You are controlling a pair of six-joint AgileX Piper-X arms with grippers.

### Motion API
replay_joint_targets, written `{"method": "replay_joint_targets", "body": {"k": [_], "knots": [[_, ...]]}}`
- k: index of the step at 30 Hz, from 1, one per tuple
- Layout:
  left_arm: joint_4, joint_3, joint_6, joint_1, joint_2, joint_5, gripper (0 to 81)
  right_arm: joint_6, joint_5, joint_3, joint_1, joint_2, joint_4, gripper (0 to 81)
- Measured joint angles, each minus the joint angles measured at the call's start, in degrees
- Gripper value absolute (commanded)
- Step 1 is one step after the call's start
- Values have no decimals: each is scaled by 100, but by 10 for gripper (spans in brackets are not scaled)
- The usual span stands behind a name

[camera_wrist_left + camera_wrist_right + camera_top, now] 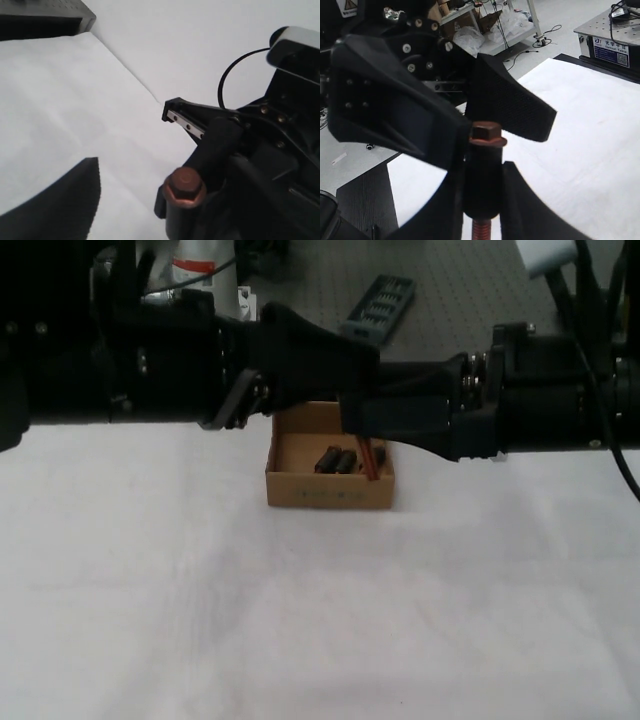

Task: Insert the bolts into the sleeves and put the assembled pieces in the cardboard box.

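The high view looks forward and down from the rear over the bench (320, 620), while both wrist cameras, facing one another close up, share the bolt (487, 134) (seated in its sleeve (482, 185)).

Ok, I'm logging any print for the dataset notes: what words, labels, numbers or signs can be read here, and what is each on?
No text is clear enough to quote.
Cardboard box, front wall: faint writing, too faint to read.
Label on the grey cabinet: blue print beside a square code, too small to read.
Sticker on dark equipment: a warning triangle, cut off at the edge, no legible words.
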Motion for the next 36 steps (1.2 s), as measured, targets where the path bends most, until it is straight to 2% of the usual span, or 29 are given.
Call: {"method": "replay_joint_targets", "body": {"k": [12, 14, 20, 21, 22, 25, 31, 33, 36], "knots": [[-77, 30, 265, 0, -515, -894, 498, -741, 499, -1, -314, 19, 694, 20], [401, 30, 307, 0, -823, -1062, 486, -776, 541, -111, -518, 365, 602, 20], [2006, 30, 890, 0, -1454, -1839, 482, -655, 542, -665, -684, 1418, 603, 20], [2377, 30, 1034, 0, -1593, -2065, 482, -646, 560, -814, -703, 1632, 623, 20], [3346, 30, 1433, 0, -2009, -2818, 482, -635, 568, -1018, -722, 1876, 651, 20], [4238, 30, 1804, 0, -2449, -3605, 482, -633, 710, -2179, -785, 3167, 656, 20], [4500, 30, 1911, 0, -2731, -3891, 482, -139, 909, -3218, -894, 4274, 684, 20], [4512, 30, 1908, 0, -2790, -3895, 482, 413, 933, -3732, -942, 4833, 807, 20], [4525, 30, 1908, 0, -2826, -3916, 482, 628, 932, -4260, -992, 5671, 1051, 20]]}}
